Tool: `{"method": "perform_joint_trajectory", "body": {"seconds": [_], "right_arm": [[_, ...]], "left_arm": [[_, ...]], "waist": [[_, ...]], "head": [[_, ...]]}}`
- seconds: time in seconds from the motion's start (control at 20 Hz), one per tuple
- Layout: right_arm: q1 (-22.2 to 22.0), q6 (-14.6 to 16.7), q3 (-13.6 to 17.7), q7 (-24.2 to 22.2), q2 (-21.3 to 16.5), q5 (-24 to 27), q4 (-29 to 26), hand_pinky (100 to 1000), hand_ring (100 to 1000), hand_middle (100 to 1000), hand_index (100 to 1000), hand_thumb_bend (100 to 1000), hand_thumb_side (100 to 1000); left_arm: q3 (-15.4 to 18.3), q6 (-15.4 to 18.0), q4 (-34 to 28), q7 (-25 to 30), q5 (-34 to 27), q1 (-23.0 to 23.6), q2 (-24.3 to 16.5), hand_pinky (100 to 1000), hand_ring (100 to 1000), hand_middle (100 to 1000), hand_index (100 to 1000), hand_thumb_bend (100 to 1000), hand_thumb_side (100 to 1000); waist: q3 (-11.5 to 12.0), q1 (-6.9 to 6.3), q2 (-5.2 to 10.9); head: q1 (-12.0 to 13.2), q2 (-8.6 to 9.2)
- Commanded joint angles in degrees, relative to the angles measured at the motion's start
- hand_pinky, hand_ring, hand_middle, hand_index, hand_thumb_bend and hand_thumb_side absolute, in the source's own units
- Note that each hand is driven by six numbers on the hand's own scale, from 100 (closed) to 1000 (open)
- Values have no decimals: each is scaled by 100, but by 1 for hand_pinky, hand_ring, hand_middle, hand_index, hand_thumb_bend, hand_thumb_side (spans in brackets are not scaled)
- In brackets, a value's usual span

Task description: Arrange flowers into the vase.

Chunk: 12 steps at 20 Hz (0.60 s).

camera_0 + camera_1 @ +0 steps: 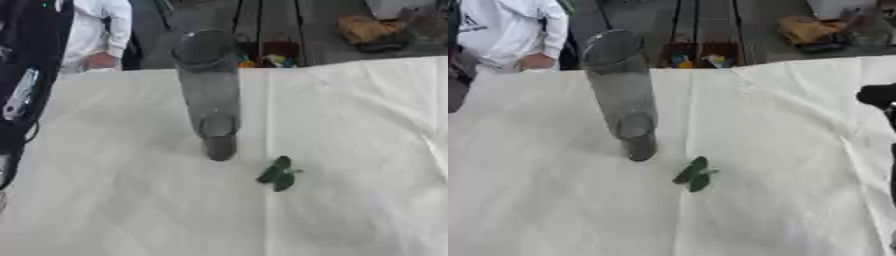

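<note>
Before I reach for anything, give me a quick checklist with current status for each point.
1. Tall clear glass vase upright on the white tablecloth: ok.
2. Vase mouth unobstructed, nothing inside: ok.
3. Small green leafy sprig lying flat on the cloth, apart from the vase: ok.
4. Flower blooms available on the table: not ok, only the sprig shows.
5. Left hand ready: cannot tell; only a dark arm shows at the left edge.
6. Right hand ready: cannot tell; only a dark part shows at the right edge.
</note>
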<state>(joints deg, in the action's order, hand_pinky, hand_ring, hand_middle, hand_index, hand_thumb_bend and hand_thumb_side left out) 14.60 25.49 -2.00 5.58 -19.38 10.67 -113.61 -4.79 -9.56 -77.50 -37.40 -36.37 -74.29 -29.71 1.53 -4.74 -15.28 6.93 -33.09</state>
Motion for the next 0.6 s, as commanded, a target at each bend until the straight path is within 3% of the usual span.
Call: {"method": "perform_joint_trajectory", "body": {"seconds": [0.05, 0.6], "right_arm": [[48, -31, -2, -6, -106, 52, -98, 736, 705, 609, 752, 100, 1000], [71, -92, -14, -6, -78, 37, -98, 743, 709, 610, 753, 100, 1000]], "left_arm": [[0, 15, -52, 3, -15, -176, -81, 100, 100, 100, 100, 100, 816], [-89, -59, -41, 48, 96, -112, -23, 100, 100, 100, 100, 100, 832]], "waist": [[-7, 6, 75], [-114, -24, -11]], "head": [[40, 63], [56, 160]]}}
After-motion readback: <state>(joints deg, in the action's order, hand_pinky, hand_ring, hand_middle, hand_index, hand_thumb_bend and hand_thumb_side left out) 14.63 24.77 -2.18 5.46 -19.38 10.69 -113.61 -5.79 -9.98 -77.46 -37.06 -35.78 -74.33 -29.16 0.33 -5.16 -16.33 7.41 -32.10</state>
